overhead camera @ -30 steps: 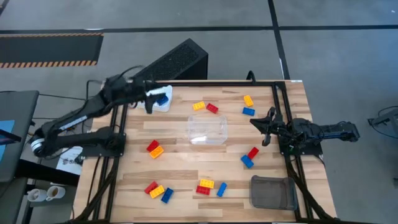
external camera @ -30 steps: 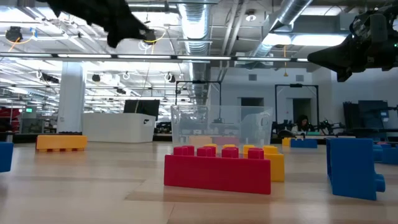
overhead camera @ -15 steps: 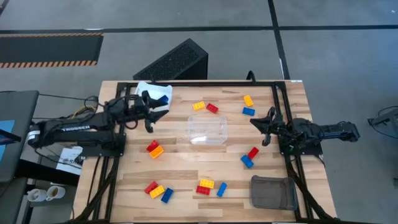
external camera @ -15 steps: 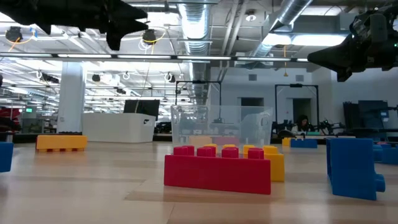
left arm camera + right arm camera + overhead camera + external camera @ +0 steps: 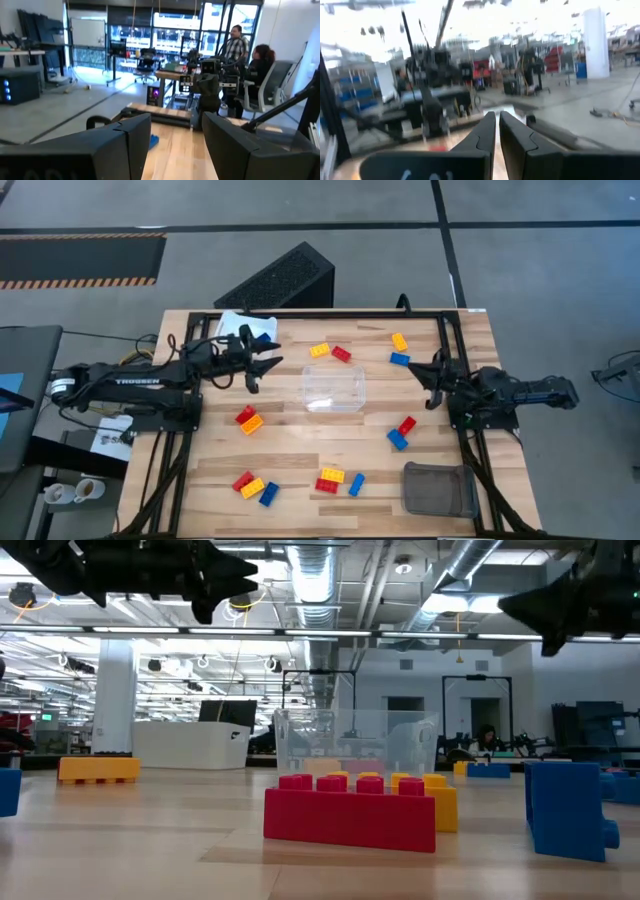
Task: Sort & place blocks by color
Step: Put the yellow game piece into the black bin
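Observation:
Small red, blue and yellow blocks lie scattered on the wooden table: a red and orange pair (image 5: 247, 418), a yellow and red pair (image 5: 330, 352), a red and a blue one (image 5: 401, 432), and groups near the near edge (image 5: 253, 486) (image 5: 338, 479). One blue block (image 5: 262, 338) rests in the white tray (image 5: 240, 326). My left gripper (image 5: 258, 364) (image 5: 176, 131) hovers open, left of the clear tray (image 5: 334, 388), pointing right. My right gripper (image 5: 430, 377) (image 5: 497, 125) hovers shut at the table's right side, pointing left. In the low view, a red block (image 5: 350, 810) sits nearest.
A grey tray (image 5: 438, 488) lies at the near right corner. A black frame (image 5: 440, 320) runs round the table's edges. A yellow block (image 5: 399, 341) and a blue one (image 5: 400, 359) lie far right. People sit in the room beyond (image 5: 252, 65). Bare wood shows between the clear tray and the near blocks.
My left gripper has come away from above the white tray, moved toward the near edge, then right toward the clear tray, turning level and pointing right. The blue block stays in the white tray. My right gripper has shifted slightly.

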Controlling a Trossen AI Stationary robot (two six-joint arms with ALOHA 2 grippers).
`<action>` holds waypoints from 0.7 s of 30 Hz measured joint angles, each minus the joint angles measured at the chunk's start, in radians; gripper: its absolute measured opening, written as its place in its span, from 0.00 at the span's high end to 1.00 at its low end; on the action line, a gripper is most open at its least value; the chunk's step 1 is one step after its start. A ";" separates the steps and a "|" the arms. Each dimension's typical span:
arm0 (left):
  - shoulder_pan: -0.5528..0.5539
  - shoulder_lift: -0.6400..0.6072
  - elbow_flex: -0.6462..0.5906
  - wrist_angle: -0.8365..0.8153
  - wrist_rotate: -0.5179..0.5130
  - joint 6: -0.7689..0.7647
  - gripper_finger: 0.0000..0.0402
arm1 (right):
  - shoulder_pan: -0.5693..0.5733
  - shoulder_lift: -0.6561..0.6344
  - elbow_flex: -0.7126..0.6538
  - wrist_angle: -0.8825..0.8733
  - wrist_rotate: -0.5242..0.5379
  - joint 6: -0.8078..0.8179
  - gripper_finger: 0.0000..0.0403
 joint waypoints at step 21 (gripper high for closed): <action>0.001 0.080 0.002 0.303 0.019 0.175 0.59 | -0.291 0.514 0.471 -0.339 0.039 -0.009 0.53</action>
